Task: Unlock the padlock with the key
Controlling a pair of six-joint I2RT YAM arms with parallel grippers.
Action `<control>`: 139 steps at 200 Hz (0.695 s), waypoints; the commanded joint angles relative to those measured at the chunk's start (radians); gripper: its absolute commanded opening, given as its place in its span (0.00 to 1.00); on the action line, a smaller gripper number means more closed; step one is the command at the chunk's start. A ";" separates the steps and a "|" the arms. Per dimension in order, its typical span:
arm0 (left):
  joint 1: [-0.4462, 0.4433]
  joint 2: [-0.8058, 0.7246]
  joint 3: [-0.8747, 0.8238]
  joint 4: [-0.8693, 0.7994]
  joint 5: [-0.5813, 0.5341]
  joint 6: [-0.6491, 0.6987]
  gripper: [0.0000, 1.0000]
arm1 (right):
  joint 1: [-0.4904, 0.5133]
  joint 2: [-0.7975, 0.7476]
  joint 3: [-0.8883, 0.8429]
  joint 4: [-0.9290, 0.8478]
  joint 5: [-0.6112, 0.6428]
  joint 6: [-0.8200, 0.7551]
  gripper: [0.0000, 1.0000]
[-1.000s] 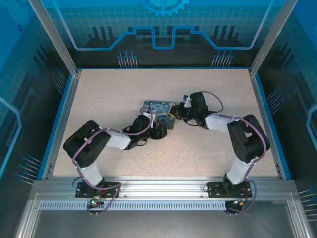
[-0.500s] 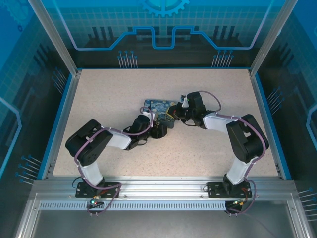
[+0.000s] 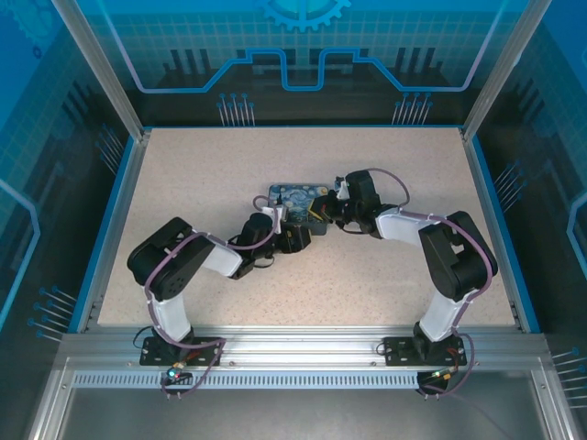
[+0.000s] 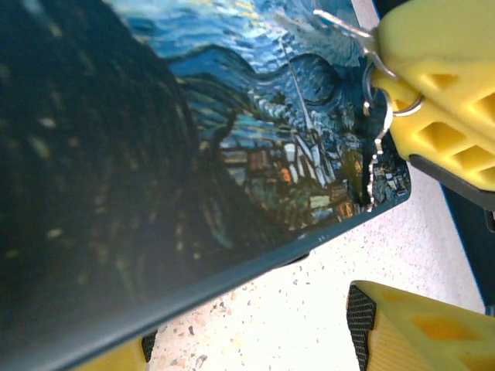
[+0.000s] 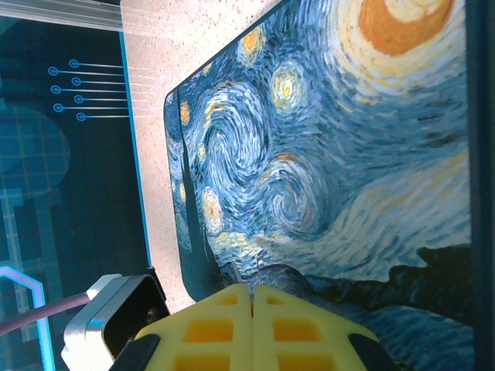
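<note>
Left wrist: key [image 4: 375, 162] dangles before starry-print box [image 4: 255, 131].

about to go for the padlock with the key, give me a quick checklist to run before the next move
1. Grip on the key: ok, the right end effector is shut on its ring.
2. Aim of the key: not ok, it dangles loose over the printed box.
3. Sight of the padlock: cannot tell, no view makes it out.
4. Left end effector ready: ok, jaws open at the box's edge.
5. Box held still: not ok, nothing clamps it.
</note>
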 commanded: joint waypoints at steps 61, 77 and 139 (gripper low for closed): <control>-0.006 0.016 0.018 -0.016 0.018 0.030 0.64 | 0.009 0.014 0.005 -0.011 0.005 -0.011 0.00; -0.019 -0.014 0.019 -0.020 0.018 0.039 0.63 | 0.009 0.014 0.003 -0.012 0.004 -0.010 0.00; -0.040 -0.026 0.042 -0.038 0.010 0.050 0.62 | 0.006 0.014 0.004 -0.015 0.005 -0.015 0.00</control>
